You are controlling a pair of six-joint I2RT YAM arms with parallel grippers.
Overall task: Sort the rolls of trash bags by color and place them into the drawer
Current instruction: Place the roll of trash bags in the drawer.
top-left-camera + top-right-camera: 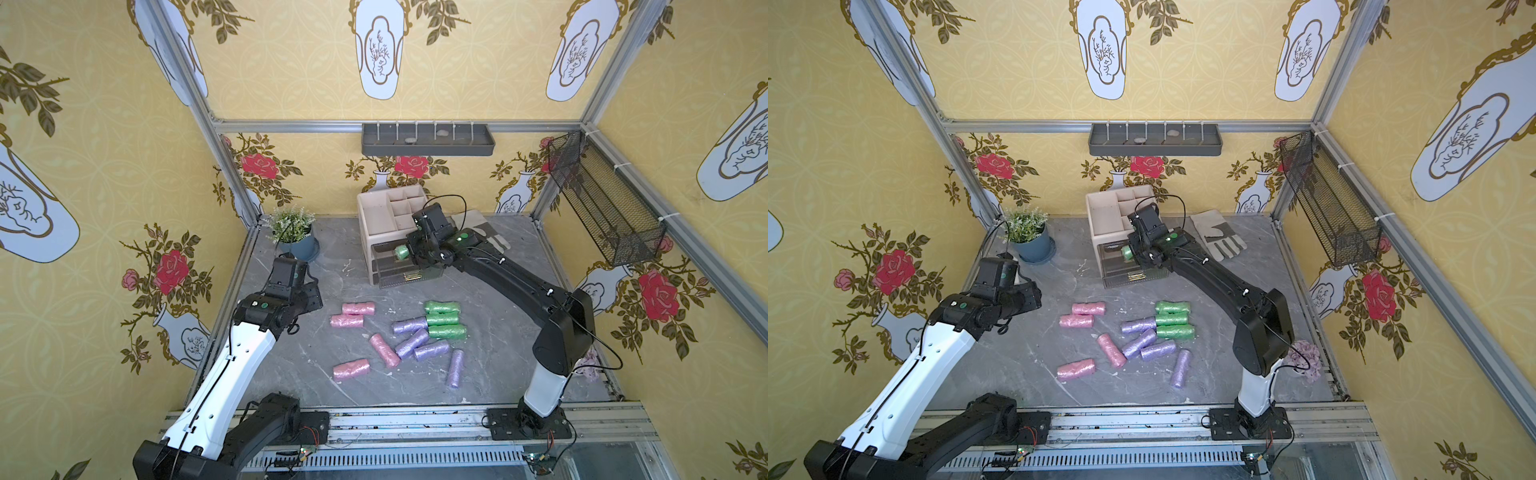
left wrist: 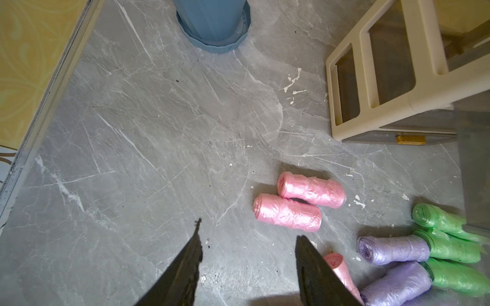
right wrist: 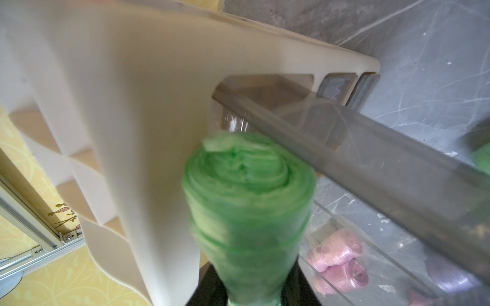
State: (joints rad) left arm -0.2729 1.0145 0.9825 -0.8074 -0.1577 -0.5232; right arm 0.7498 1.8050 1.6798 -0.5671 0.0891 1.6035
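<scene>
The beige drawer chest (image 1: 376, 216) stands at the back of the table with a smoky drawer (image 1: 388, 259) pulled out toward the front. My right gripper (image 1: 409, 254) is shut on a green roll (image 1: 401, 252) (image 3: 249, 198), held over that open drawer beside its translucent wall (image 3: 371, 159). On the table lie several pink rolls (image 1: 358, 308), several purple rolls (image 1: 411, 343) and three green rolls (image 1: 442, 319). My left gripper (image 2: 249, 229) hangs open and empty above bare table, left of two pink rolls (image 2: 287, 212).
A potted plant (image 1: 297, 245) stands at the back left and a work glove (image 1: 486, 237) lies right of the chest. A grey tray (image 1: 428, 141) hangs on the back wall and a black mesh basket (image 1: 602, 203) on the right wall. A lilac flower cluster (image 1: 1306, 359) sits to the right of the right arm.
</scene>
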